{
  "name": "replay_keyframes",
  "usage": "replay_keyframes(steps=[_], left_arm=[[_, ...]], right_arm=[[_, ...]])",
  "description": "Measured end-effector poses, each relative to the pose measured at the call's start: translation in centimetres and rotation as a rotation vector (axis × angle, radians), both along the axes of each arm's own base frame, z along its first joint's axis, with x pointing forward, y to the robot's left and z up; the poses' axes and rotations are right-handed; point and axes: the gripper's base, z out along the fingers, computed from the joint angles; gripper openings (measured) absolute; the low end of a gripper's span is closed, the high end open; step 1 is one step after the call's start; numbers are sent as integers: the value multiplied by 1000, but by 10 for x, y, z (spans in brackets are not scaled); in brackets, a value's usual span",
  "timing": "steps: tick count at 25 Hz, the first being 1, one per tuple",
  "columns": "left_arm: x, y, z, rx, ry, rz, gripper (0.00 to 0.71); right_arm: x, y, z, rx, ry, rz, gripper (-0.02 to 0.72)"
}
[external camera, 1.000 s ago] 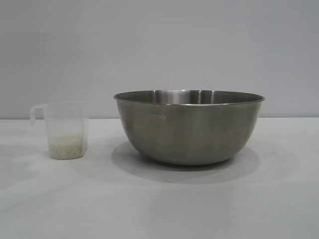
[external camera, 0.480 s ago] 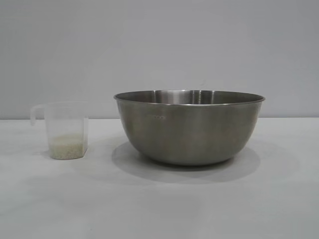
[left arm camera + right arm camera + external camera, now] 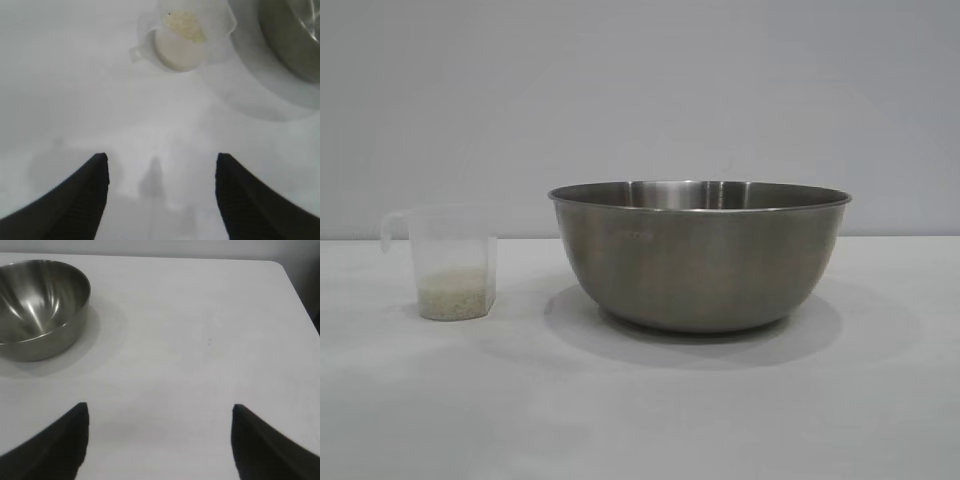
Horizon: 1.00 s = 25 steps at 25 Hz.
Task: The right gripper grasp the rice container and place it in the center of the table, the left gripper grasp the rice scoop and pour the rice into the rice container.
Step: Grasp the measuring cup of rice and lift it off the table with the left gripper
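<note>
The stainless-steel rice container (image 3: 700, 255) is sitting upright on the white worktop (image 3: 640, 410), wide and round, with a thin rim, a brushed finish and faint lettering on its side; its inside is showing bare metal. Beside it but apart, the rice scoop (image 3: 448, 262), a small translucent plastic measuring cup, is standing upright with its handle pointing away from the bowl. A shallow layer of cream-coloured rice (image 3: 456, 295) is lying in its bottom.

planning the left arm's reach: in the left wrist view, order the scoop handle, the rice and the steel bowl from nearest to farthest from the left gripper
1. Scoop handle: ahead of the open left gripper, on the scoop's left side.
2. Rice: inside the scoop, just to the right of the handle.
3. Steel bowl: farthest, off to one side beyond the scoop.
</note>
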Motion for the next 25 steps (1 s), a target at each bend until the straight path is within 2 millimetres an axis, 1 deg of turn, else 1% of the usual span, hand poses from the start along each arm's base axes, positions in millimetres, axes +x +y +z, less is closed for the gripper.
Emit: replay_keyframes(steps=[5,10,15,17,21,24,25], left_arm=[[-7,8,-19,-5,-151,47,386],[-17,16,-31,-13,-321,85,386],[-29,17,-36,-12,-520,6,386],[-30,15,-38,-20,-578,-18,386],[-25,12,-49,-30,-603,-30,386],[-18,9,-61,-33,-607,-36,386],[-16,9,-68,-27,-581,-42,386]], right_arm=[[0,0,0,0,0,0,525],[0,0,0,0,0,0,525],[0,0,0,0,0,0,525],[0,0,0,0,0,0,525],[0,0,0,0,0,0,525],[0,0,0,0,0,0,525],[0,0,0,0,0,0,525]])
